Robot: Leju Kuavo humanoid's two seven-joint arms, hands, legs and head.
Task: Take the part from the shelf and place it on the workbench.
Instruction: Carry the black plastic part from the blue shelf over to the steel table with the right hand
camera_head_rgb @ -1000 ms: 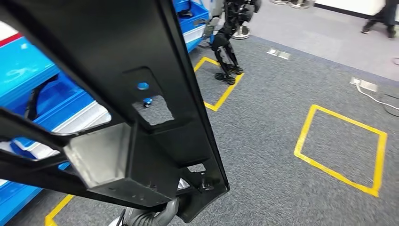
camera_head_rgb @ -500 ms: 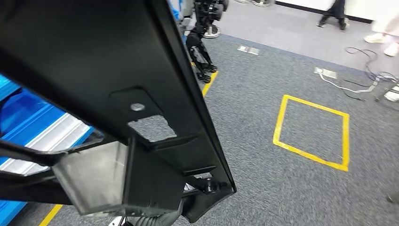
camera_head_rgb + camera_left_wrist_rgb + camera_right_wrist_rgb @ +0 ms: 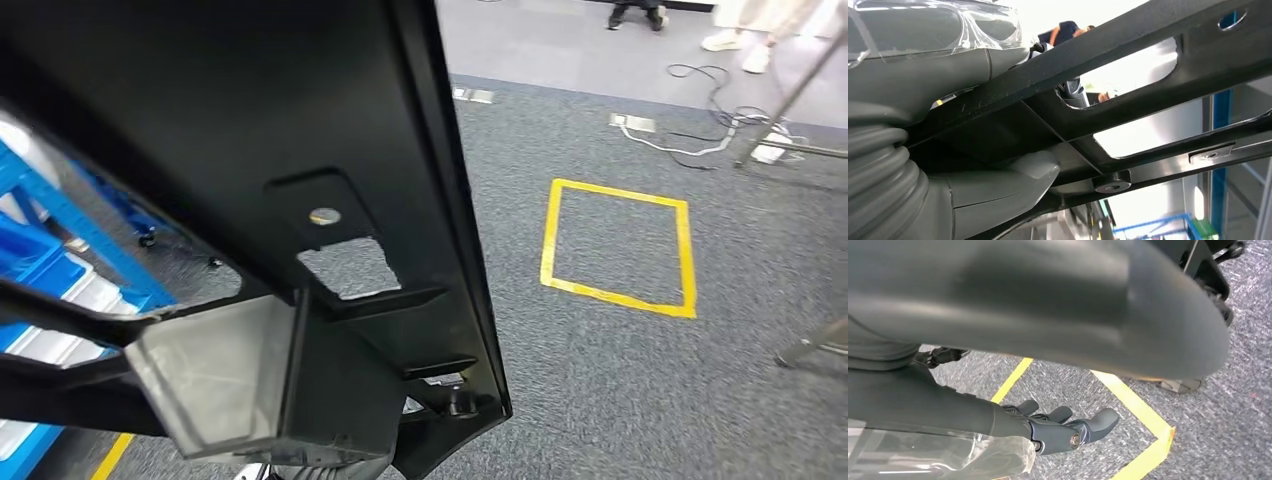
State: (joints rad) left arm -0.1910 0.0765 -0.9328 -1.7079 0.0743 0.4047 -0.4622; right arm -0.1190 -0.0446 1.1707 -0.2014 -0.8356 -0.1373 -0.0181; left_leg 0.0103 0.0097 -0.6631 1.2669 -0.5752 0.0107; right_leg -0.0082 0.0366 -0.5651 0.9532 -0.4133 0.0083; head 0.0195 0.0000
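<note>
Across left of head view, part (image 3: 300, 130) is blocking sight; left hand (image 3: 998, 185) is grasping it, right hand (image 3: 1068, 427) is empty, grip unclear. Part risks slipping while walking.

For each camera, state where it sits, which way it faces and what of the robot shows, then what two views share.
Head view: high on the body, facing forward and down past the black part to grey carpet with a yellow square.
Left wrist view: behind the left hand, which grips the part's underside.
Right wrist view: behind the right hand, fingers empty, above the carpet.
Shared: head and left wrist views show the black part.
</note>
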